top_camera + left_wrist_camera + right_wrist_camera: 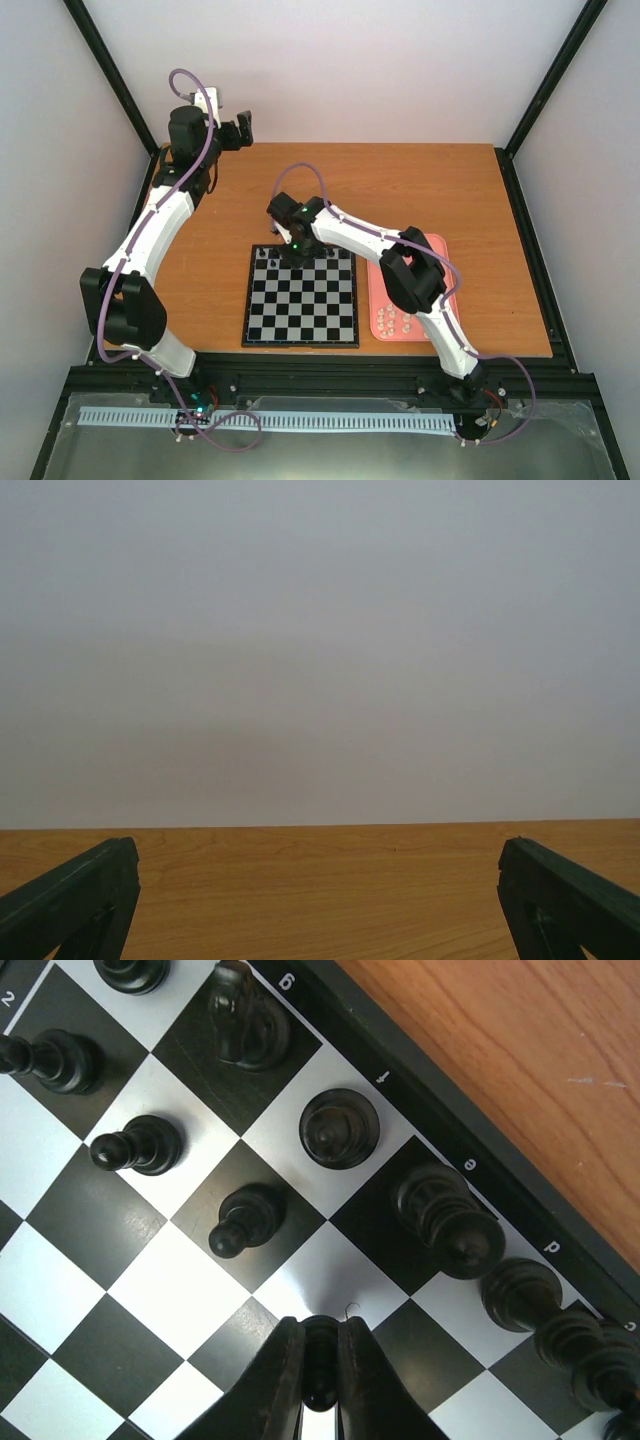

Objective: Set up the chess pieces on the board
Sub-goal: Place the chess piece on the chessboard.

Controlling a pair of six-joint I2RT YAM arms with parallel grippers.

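Observation:
In the right wrist view my right gripper (320,1332) is shut on a small black pawn (320,1365), held over a light square of the board (180,1290). Other black chess pieces stand close by: three pawns (245,1220), a round-topped piece (340,1128), a knight (240,1020) and taller pieces (450,1220) along the lettered edge. From above, the right gripper (296,252) is at the board's (300,310) far row. My left gripper (240,130) hangs high at the back left, open and empty, its fingers (80,900) wide apart over bare wood.
A pink tray (378,290) lies right of the board under the right arm, with cream-white pieces (400,322) in it. The wooden table (400,190) runs to black frame posts and white walls on three sides.

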